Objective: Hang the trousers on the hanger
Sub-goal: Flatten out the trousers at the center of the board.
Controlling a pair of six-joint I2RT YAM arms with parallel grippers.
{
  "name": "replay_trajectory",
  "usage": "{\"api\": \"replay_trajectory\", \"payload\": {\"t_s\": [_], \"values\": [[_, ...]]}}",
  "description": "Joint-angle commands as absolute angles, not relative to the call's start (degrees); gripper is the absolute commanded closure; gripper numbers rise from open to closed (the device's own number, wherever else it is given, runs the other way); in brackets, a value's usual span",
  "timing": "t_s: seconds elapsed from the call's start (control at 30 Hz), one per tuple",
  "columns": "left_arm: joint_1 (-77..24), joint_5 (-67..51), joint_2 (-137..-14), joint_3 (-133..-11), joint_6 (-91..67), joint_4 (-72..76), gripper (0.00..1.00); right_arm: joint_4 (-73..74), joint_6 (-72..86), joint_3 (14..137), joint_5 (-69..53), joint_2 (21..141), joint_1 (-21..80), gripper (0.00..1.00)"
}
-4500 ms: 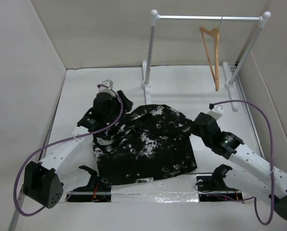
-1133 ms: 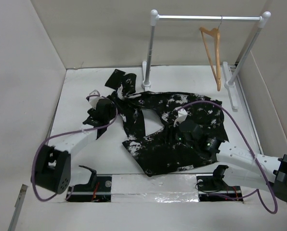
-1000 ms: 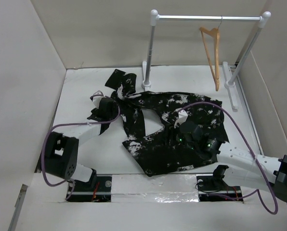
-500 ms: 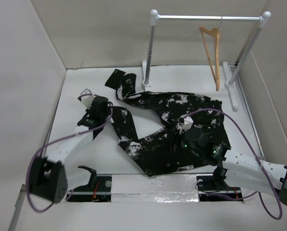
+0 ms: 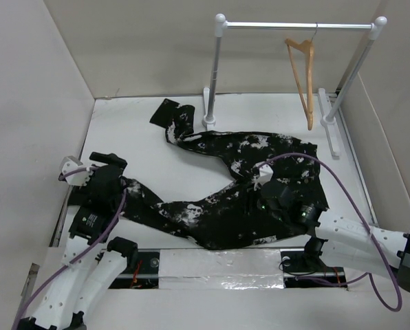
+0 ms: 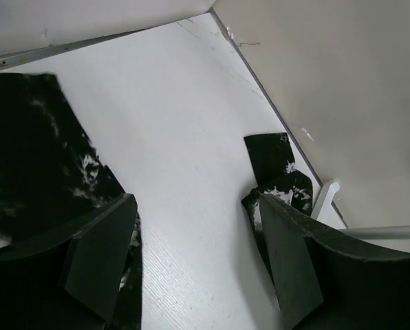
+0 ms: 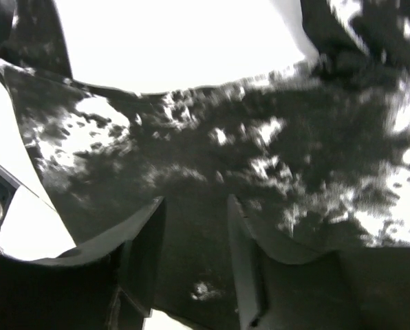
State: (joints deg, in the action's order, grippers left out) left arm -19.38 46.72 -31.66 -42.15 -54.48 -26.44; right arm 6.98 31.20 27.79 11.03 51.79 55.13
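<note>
Since half a second ago the left claw [image 5: 113, 163] has swung back to about 8 o'clock on the table [image 5: 122, 130], dragging one leg of the trousers [image 5: 225, 206] out long toward it. The other leg runs up to 11 o'clock, so the garment now lies more unfolded, which should help in draping it. The wrist view shows this claw [image 6: 195, 261] released, fingers wide, only bare table between them and fabric [image 6: 26, 151] beside one. At 5 o'clock the right claw [image 7: 191, 254] hovers above the cloth with a narrow gap; I cannot tell if it pinches. The hanger [image 5: 303, 75] hangs untouched on the rack [image 5: 294, 25] at 1 o'clock.
</note>
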Motion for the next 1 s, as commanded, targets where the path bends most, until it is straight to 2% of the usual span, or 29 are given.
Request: {"api": "replay_trajectory", "payload": {"t_s": [0.0, 0.07, 0.1, 0.23, 0.27, 0.33, 0.4, 0.43, 0.73, 0.97], "values": [[-19.16, 47.82, -36.18, -45.08, -51.69, -23.04, 0.30, 3.70, 26.73, 34.09, 12.48, 54.66, 53.80, 0.69], [-19.16, 42.56, -40.32, -45.70, -50.63, -19.18, 0.31, 2.38, 23.74, 38.90, 10.13, 58.16, 52.56, 0.94], [-19.16, 40.10, -44.69, -45.36, -49.75, -16.64, 0.32, 1.94, 22.95, 40.94, 9.41, 62.45, 52.56, 1.00], [-19.16, 28.67, -56.31, -44.47, -47.37, -4.24, 0.36, 0.62, 19.17, 52.44, 6.16, 74.07, 52.03, 1.00], [-19.16, 28.04, -60.69, -45.60, -48.33, -3.78, 0.36, -0.60, 18.55, 54.99, 5.80, 76.53, 52.03, 0.80], [-19.16, 27.25, -63.79, -46.40, -48.52, -2.21, 0.37, -0.18, 17.24, 63.57, 5.54, 84.67, 52.03, 0.55], [-19.16, 26.37, -65.47, -46.85, -48.78, -1.76, 0.38, 2.62, 16.61, 69.49, 7.20, 90.24, 52.03, 0.36], [-19.16, 25.58, -65.13, -46.50, -48.95, -1.15, 0.38, 2.64, 15.57, 74.57, 7.73, 95.66, 52.03, 0.31], [-19.16, 20.75, -42.64, -35.86, -47.73, 1.32, 0.40, 10.54, 15.03, 104.04, 8.44, 122.32, 48.08, 0.31], [-19.16, 20.39, -39.28, -34.28, -45.70, 0.17, 0.40, 14.94, 15.65, 117.68, 9.67, 134.82, 46.41, 0.36]]}}
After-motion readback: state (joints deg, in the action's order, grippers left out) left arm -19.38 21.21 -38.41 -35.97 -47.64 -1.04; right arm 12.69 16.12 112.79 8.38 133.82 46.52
